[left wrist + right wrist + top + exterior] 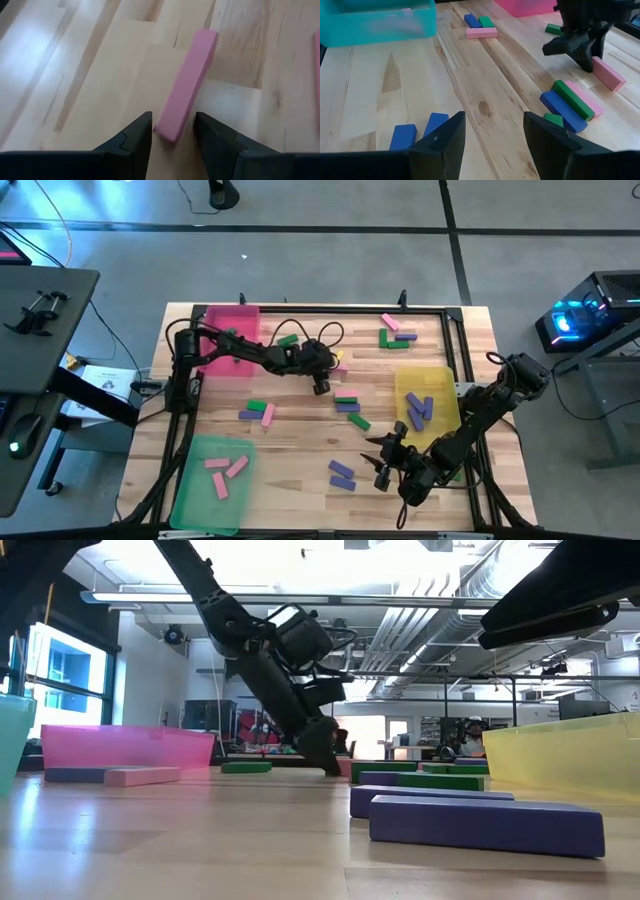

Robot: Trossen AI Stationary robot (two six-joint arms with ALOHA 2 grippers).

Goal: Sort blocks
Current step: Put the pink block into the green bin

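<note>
Small green, pink and purple blocks lie flat and scattered over the wooden table (300, 435). My left gripper (172, 120) points slanting down at the table's middle, open. Its fingers stand on either side of the near end of one pink block (187, 85), with a small gap on each side. That block (609, 74) lies flat on the wood. My right gripper (492, 127) hangs open above the table near its front right (384, 465), with nothing between its fingers; purple blocks (341, 473) lie just beside it.
A pink tray (232, 320) stands at the far left, a green tray (205, 490) holding pink blocks at the near left, and a yellow tray (440, 380) holding purple blocks at the right. A pile of three blocks (570, 102) lies near the left gripper.
</note>
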